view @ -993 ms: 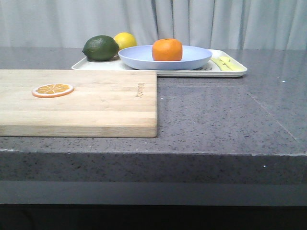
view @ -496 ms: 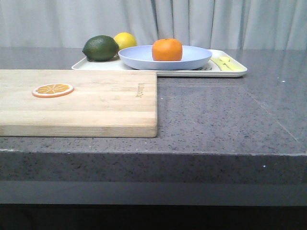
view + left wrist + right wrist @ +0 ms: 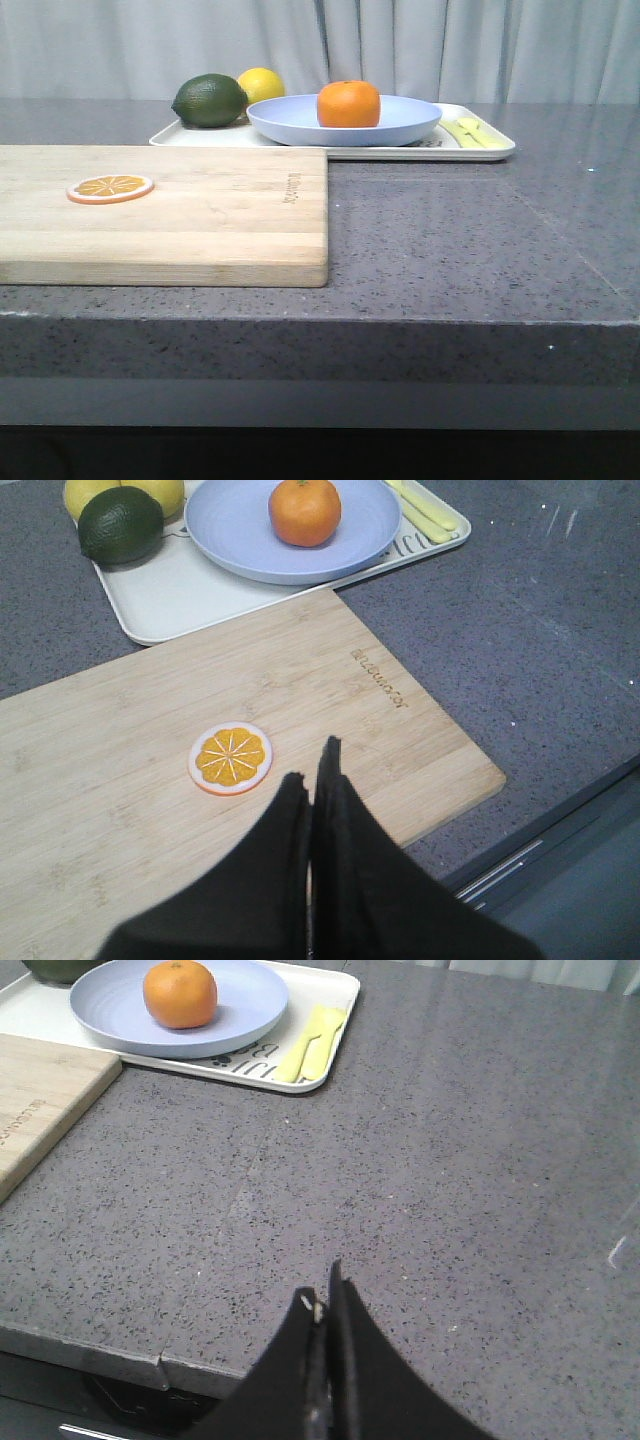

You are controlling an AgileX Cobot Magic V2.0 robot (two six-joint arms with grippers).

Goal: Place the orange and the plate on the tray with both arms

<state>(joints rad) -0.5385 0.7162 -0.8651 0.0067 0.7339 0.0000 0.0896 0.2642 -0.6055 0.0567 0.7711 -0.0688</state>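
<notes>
Orange [image 3: 348, 104] sits in the plate [image 3: 400, 120] on the tray [image 3: 480, 152], both claws, left gripper [image 3: 312, 785] and right gripper [image 3: 324, 1305], pinched together holding nothing; I'd guess the plate's stiff and slick, best grabbed at its rim.

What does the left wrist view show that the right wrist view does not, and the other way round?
Only the left wrist view shows the shut left gripper, the orange slice on the cutting board, the whole lime and the lemon. Only the right wrist view shows the shut right gripper over bare countertop. Both show the orange on the plate, on the tray, beside yellow cutlery.
</notes>
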